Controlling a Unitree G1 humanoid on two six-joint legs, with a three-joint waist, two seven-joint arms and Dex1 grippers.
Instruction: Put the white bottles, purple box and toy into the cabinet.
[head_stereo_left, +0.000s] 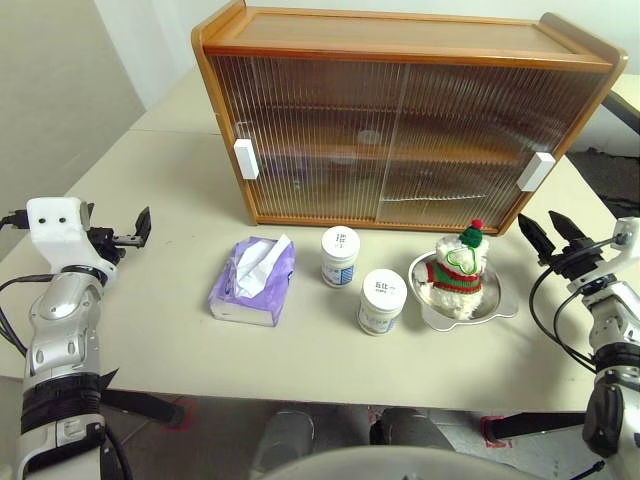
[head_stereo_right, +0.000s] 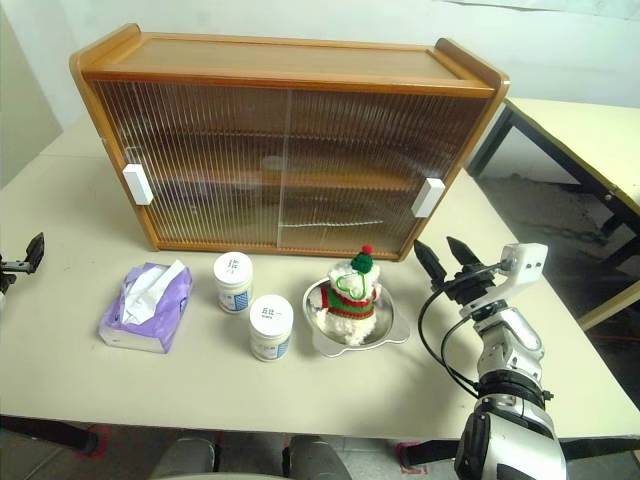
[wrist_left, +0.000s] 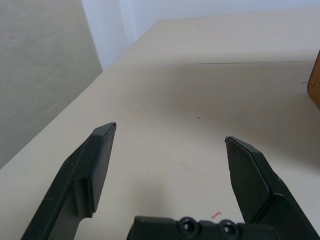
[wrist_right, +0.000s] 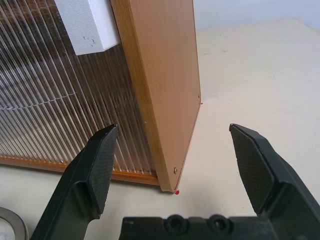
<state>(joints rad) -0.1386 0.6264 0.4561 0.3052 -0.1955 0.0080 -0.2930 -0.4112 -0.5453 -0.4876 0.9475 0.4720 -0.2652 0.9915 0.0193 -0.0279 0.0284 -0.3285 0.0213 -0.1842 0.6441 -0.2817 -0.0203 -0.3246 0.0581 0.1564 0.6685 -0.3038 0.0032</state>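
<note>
Desk (head_stereo_left: 150, 330): a pale desk carries everything.
Cabinet (head_stereo_left: 400, 130): it stands at the far side of the desk. Both ribbed sliding doors are closed, with a white handle (head_stereo_left: 246, 159) at the left end and a second white handle (head_stereo_left: 536, 171) at the right end.
Purple box (head_stereo_left: 252, 282): it lies in front of the cabinet, toward its left part, with white tissue coming out of the top.
Metal bowl (head_stereo_left: 500, 300): it sits on the desk near the cabinet's right part and holds the toy.
Toy (head_stereo_left: 459, 272): it stands upright inside the bowl.
White bottles: one (head_stereo_left: 340, 256) is near the cabinet, the other (head_stereo_left: 382, 301) is just beside it, nearer to the robot; both are upright between the box and the bowl.
Left tool (head_stereo_left: 138, 232): open and empty, well apart from the things, over the left edge of the desk.
Right tool (head_stereo_right: 448, 260): open and empty, near the cabinet's right lower corner.
Step in hand: I judge that nothing is placed yet; the doors are not yet opened.
Next move: it probably calls for sliding one door by its handle.
Hard to see: the ribbed doors blur the shelves, so I cannot tell what is inside.
</note>
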